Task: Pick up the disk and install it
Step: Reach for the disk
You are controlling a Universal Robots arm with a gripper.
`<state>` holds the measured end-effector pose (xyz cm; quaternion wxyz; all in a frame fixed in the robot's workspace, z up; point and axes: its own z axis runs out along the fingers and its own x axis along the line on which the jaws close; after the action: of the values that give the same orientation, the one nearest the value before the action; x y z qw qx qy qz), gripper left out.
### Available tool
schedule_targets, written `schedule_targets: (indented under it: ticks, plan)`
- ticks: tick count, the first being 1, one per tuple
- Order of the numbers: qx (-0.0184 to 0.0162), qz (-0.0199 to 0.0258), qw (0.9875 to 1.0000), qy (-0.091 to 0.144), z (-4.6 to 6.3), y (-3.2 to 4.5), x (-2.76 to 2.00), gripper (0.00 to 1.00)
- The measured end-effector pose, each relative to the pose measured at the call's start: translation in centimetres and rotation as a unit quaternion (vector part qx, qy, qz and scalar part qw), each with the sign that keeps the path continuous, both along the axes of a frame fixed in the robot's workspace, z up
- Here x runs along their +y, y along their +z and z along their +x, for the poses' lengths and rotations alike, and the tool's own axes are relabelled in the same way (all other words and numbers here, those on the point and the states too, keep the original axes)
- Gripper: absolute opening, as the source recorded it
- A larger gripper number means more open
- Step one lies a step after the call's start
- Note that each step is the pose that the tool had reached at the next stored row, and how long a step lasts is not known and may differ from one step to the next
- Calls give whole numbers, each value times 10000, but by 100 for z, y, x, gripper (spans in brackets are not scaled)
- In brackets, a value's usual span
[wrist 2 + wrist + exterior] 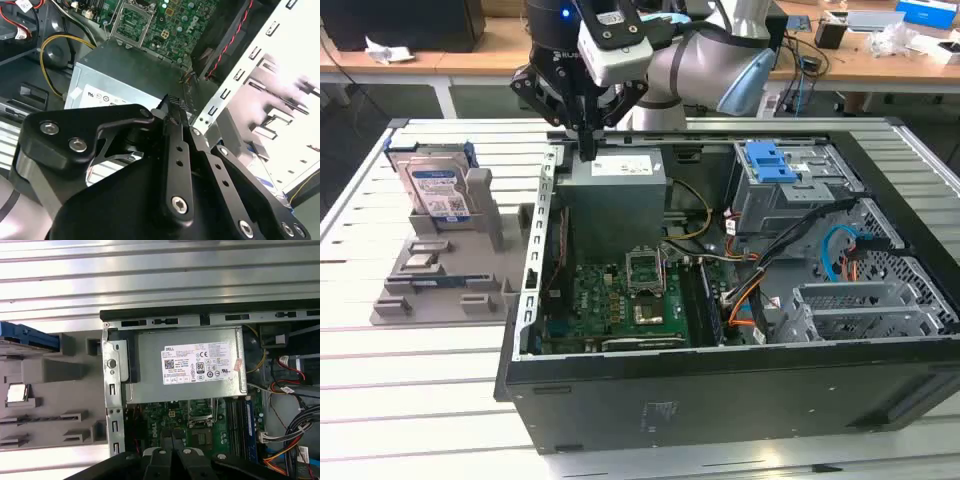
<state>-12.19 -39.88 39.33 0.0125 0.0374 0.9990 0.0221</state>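
I'm hovering the closed, empty gripper over the power supply, needing it opened wide before squaring onto the disk nearby.

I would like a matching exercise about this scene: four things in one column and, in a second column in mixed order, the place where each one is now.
Things
1. disk
2. gripper
3. blue bracket
4. motherboard

Places
A. on top of the grey metal cage
B. lying flat on the floor of the case
C. standing upright in the grey holder, outside the case
D. above a corner of the power-supply box

Pairs: 1-C, 2-D, 3-A, 4-B
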Motion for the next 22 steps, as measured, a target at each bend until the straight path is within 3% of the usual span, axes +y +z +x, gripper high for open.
schedule_targets:
  ticks: [3,17,22]
  plan:
    - [0,0,10000,0,-129,0,0,11]
    - [0,0,10000,1,-482,0,0,11]
    - [0,0,10000,0,-663,0,0,11]
